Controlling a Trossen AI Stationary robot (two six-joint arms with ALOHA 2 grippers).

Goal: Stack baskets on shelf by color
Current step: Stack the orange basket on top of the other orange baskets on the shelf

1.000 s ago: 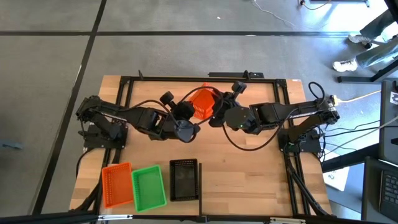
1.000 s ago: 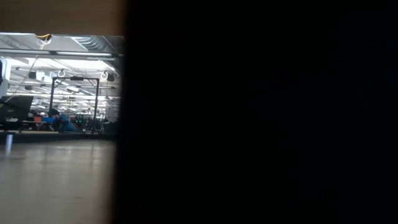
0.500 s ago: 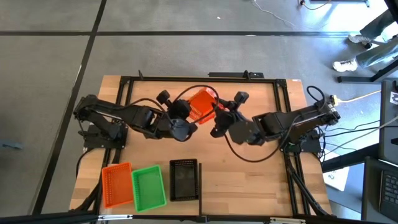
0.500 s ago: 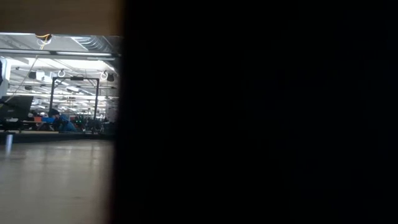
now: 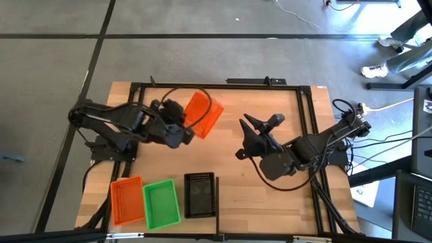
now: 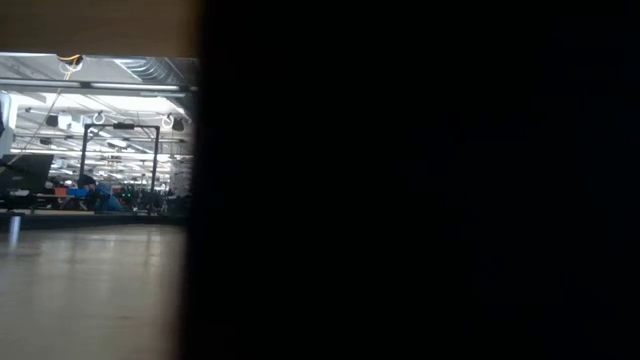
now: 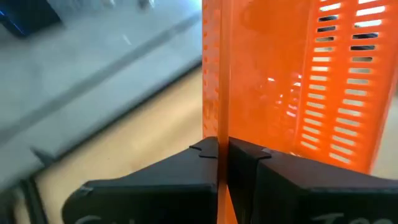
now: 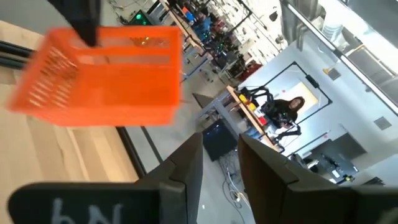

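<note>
High view: left gripper [image 5: 190,128] clamped on rim of orange basket [image 5: 203,113], held aloft at table's 11 o'clock. Right gripper [image 5: 253,131], fingers apart, empty, approx 3 o'clock of it. Basket looks light, stiff, thin lattice plastic; rim edge prob the best hold, could swing.

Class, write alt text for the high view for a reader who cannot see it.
The left end effector holds an orange basket tilted above the table. The right end effector is open and empty, apart from it. Orange, green and black baskets line the near edge.
</note>
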